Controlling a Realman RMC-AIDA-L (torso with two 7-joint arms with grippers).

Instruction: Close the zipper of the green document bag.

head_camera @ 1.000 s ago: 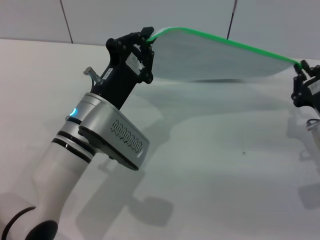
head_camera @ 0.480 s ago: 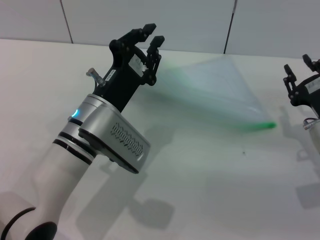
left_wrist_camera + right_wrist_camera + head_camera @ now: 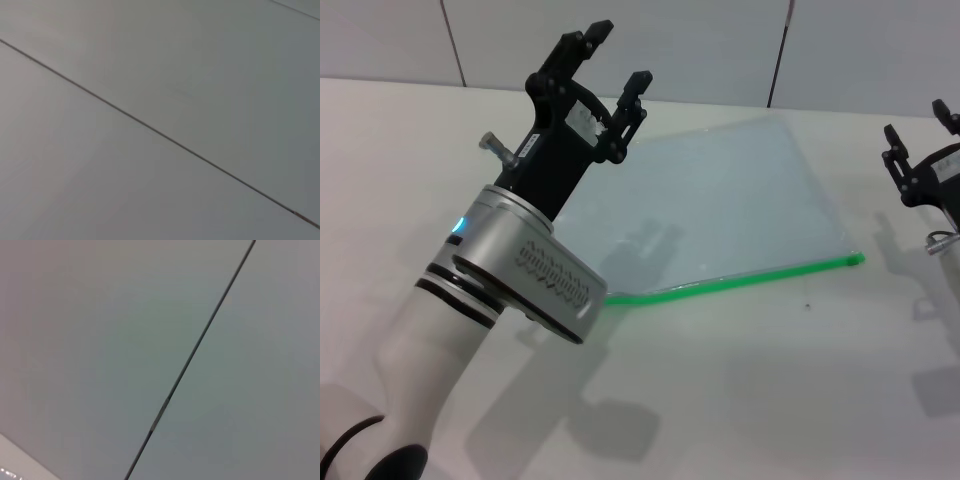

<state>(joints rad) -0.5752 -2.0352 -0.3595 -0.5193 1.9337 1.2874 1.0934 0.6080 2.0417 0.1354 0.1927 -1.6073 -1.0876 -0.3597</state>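
Looking down from the head camera, we see nearest us our silver and white left arm (image 3: 490, 300) rising from the lower left, and past its wrist the bright green plastic strip of the zipper (image 3: 740, 280) running along the near long edge of the flat, translucent pale blue-grey document bag (image 3: 720, 205). That bag lies flat on the white surface (image 3: 740, 400), held by neither tool, its green edge slanting from beside our left wrist out to a small green tip at the right. Above the bag's left part, our black left tool (image 3: 616, 58) hangs in the air with its fingers (image 3: 638, 84) spread apart and nothing between them. Over at the right edge, our black right tool (image 3: 918, 131) stands clear of the bag's far right corner, its fingers also parted and empty. Farthest back we see a pale grey panelled wall (image 3: 620, 40); both wrist cameras show such grey panels crossed by a dark seam.
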